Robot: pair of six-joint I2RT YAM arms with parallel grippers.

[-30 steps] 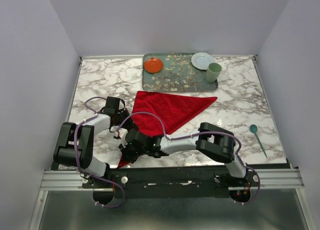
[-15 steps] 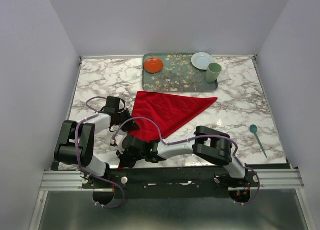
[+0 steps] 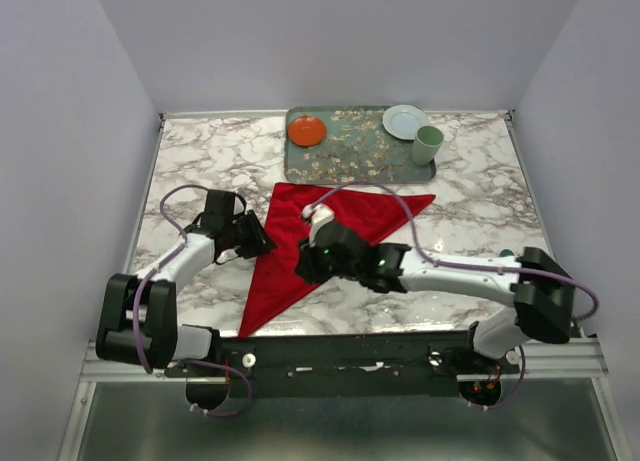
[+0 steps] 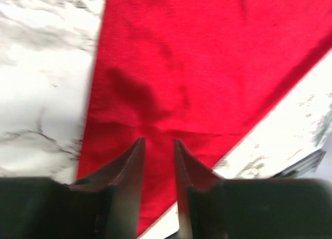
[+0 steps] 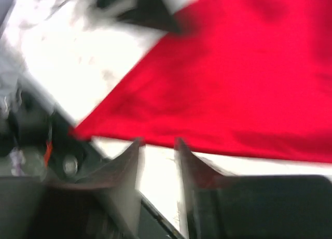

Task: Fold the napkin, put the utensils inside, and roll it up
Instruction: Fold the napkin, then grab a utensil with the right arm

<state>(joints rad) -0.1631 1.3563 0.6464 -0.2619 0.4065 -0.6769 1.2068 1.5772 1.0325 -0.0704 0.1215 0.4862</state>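
The red napkin [image 3: 330, 221] lies flat on the marble table as a long folded triangle, its near tip at the front edge. My left gripper [image 3: 266, 245] hovers at the napkin's left edge, open, with only red cloth [image 4: 207, 68] below the gap between its fingers [image 4: 158, 140]. My right gripper [image 3: 302, 265] hangs over the middle of the napkin, open and holding nothing [image 5: 157, 140]; its view shows the cloth's [image 5: 249, 83] edge and bare table. Of the utensils only a teal sliver [image 3: 506, 252] shows beside the right arm's elbow.
A patterned grey-green tray [image 3: 350, 156] stands at the back. It holds a small orange-red plate [image 3: 307, 131], a white plate [image 3: 402, 120] and a pale green cup [image 3: 428, 144]. The right arm [image 3: 460, 273] stretches across the near right of the table.
Both grippers have opened and let go of the napkin, which now lies stretched toward the front edge. The right arm has swung right and up over the cloth; the left has shifted slightly back.
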